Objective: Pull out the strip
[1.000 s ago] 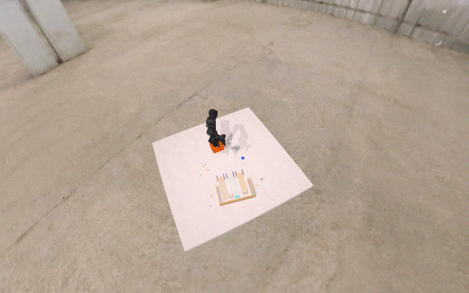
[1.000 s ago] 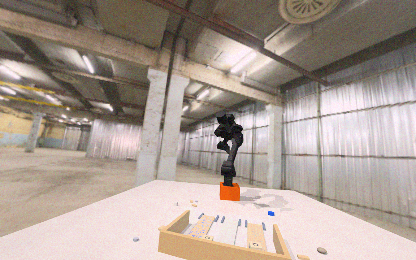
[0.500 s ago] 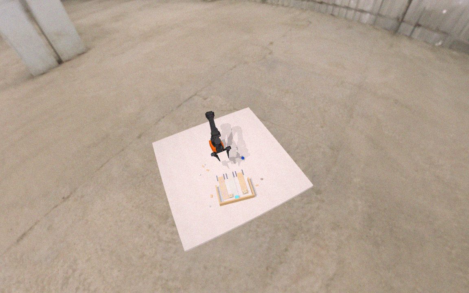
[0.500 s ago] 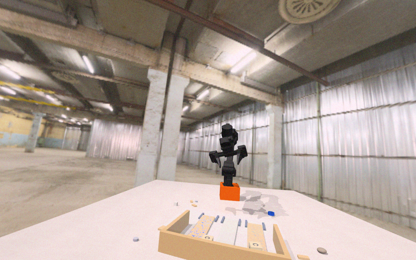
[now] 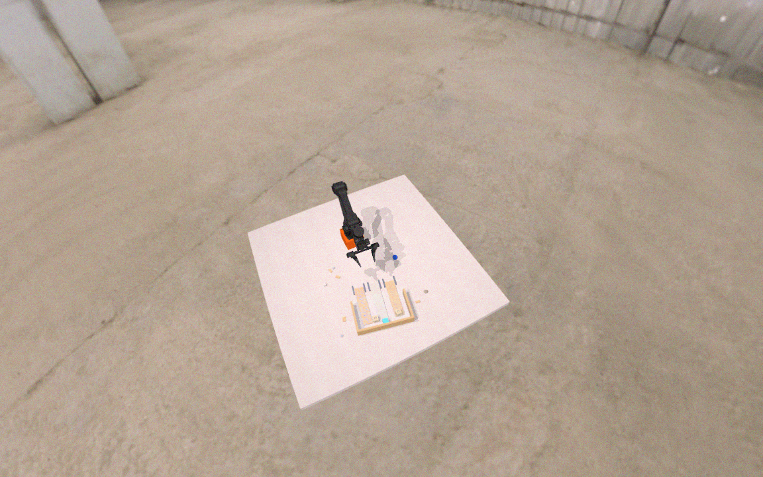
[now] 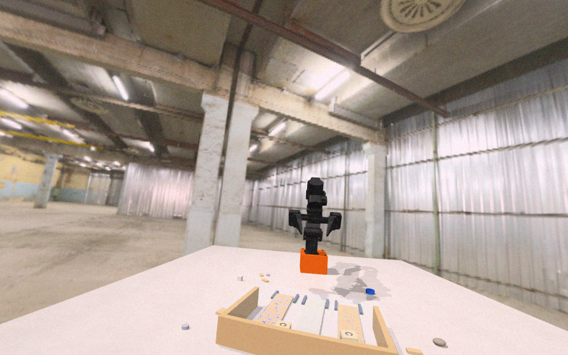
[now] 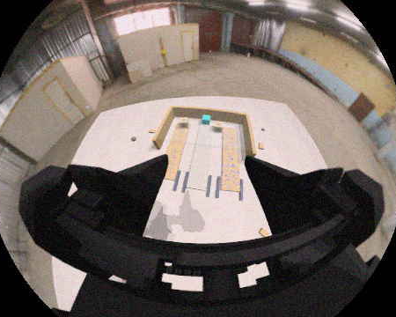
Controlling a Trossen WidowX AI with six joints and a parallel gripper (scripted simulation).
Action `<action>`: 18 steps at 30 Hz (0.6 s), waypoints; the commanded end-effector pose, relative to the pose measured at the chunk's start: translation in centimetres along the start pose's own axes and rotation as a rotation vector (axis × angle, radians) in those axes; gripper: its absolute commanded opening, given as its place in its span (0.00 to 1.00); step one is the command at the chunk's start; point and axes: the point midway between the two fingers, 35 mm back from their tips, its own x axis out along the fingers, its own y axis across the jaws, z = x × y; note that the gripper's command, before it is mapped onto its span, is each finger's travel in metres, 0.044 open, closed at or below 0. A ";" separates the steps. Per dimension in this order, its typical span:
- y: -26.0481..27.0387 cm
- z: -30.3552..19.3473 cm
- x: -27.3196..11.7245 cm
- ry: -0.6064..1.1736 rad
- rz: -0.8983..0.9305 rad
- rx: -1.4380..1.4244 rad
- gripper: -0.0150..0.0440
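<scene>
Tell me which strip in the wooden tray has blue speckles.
The tan strip on the left in the exterior view. The tan strip on the right and the pale strips between them show no speckles.

I see bare table point(image 5: 289, 266) between my gripper point(image 5: 363, 256) and the strip ends. The wooden frame point(image 6: 277, 338) walls three sides; only the near side gapes.

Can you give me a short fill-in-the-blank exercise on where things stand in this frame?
1. The gripper is ____ and holds nothing.
2. The arm's base block is coloured ____.
3. The strips lie inside a ____ tray on the white table.
4. The small blue disc lies ____ the tray, on the table.

Missing words: open; orange; wooden; outside
</scene>
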 end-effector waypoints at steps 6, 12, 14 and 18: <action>0.2 0.2 0.4 0.023 0.002 0.000 0.84; 2.2 1.3 3.8 0.254 0.032 0.057 0.58; 3.0 1.5 5.1 0.333 0.036 0.073 0.49; 4.7 1.2 7.7 0.494 0.034 0.097 0.31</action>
